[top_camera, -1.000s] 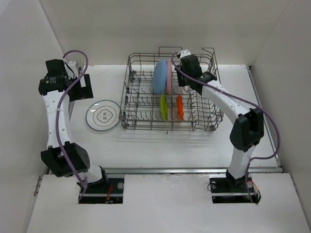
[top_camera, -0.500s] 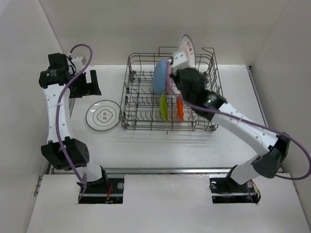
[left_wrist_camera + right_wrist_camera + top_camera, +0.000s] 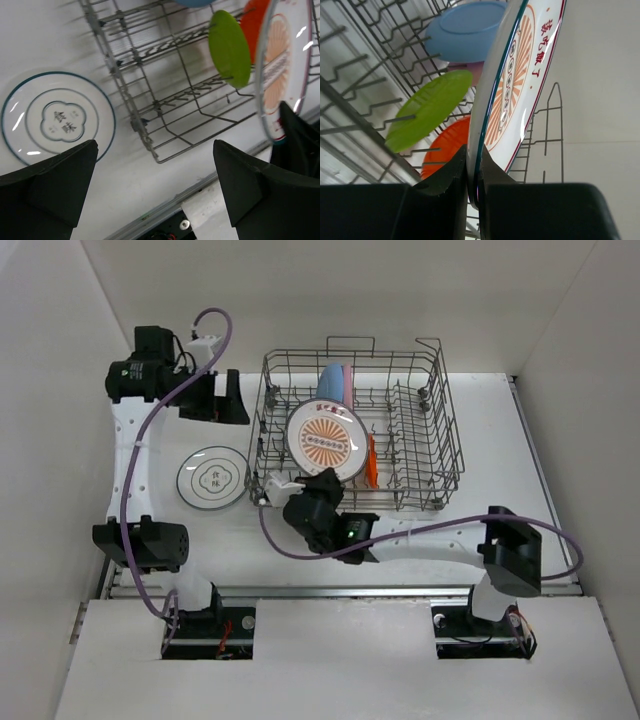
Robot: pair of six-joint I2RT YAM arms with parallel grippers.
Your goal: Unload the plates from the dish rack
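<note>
The grey wire dish rack point(image 3: 420, 440) stands at the back of the table. My right gripper point(image 3: 318, 495) is shut on the rim of the white orange-sunburst plate point(image 3: 326, 440) and holds it tilted, face up, above the rack's front left; the wrist view shows the jaws point(image 3: 475, 175) pinching its edge point(image 3: 515, 85). In the rack stand the light blue plate point(image 3: 330, 382), a pink one point(image 3: 348, 380) behind it, the orange plate point(image 3: 371, 462) and the lime green plate point(image 3: 430, 110). My left gripper point(image 3: 218, 400) is open and empty, left of the rack.
A white plate with a dark rim and centre mark point(image 3: 212, 477) lies flat on the table left of the rack, below the left gripper. White walls close in the sides and back. The right arm stretches along the table in front of the rack.
The right gripper has carried the sunburst plate from above the rack's back down to its front left. The left gripper has moved right, toward the rack.
</note>
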